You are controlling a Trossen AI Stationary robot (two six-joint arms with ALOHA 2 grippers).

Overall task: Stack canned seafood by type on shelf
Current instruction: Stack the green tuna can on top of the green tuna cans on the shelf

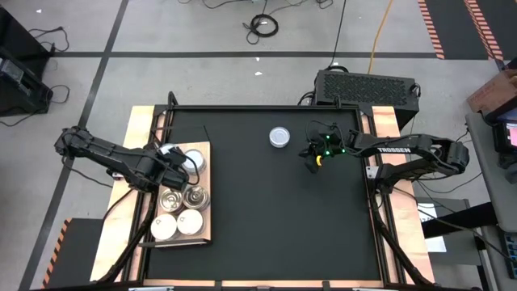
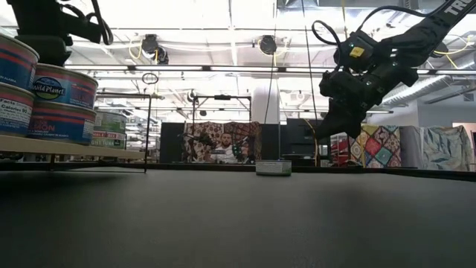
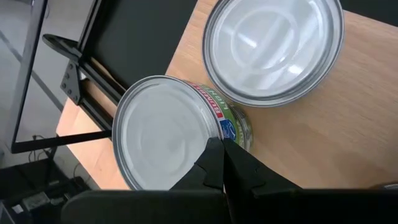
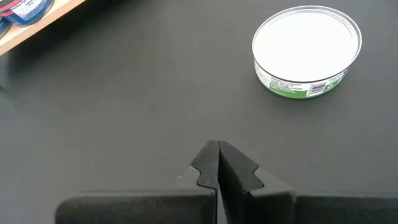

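From above, the shelf [image 1: 203, 230], a light wooden board, lies at the left edge of the black mat [image 1: 266, 218] that covers the worktop. Six tins show on it. Two white-topped ones sit side by side at its lower end, the left [image 1: 162, 227] and the right [image 1: 191, 221] just touching. Above them stand two silver-topped tins [image 1: 170, 200] and [image 1: 196, 196], also next to each other. At the upper end of the board two further tins are partly covered by the left arm.

The left tool [image 1: 171, 153] hangs over that upper end of the shelf, its fingers pressed together and holding nothing. In the left wrist view the closed fingertips [image 3: 219, 163] sit right above the edge of a pale-topped tin with a green label [image 3: 163, 132], and a clear-lidded tin [image 3: 273, 46] stands just beside it on the wood.

One tin is still off the shelf: a white-topped tin with a green label [image 1: 279, 137], alone on the mat in the upper middle of the overhead picture. In the low view it [image 2: 273, 167] stands upright far back on the mat, while stacked blue-labelled tins [image 2: 61, 104] fill the left edge of the frame.

The right tool [image 1: 313, 155] hovers above the mat just right of that lone tin, apart from it, fingers fully closed and empty. In the low view it [image 2: 327, 128] hangs clear of the surface.
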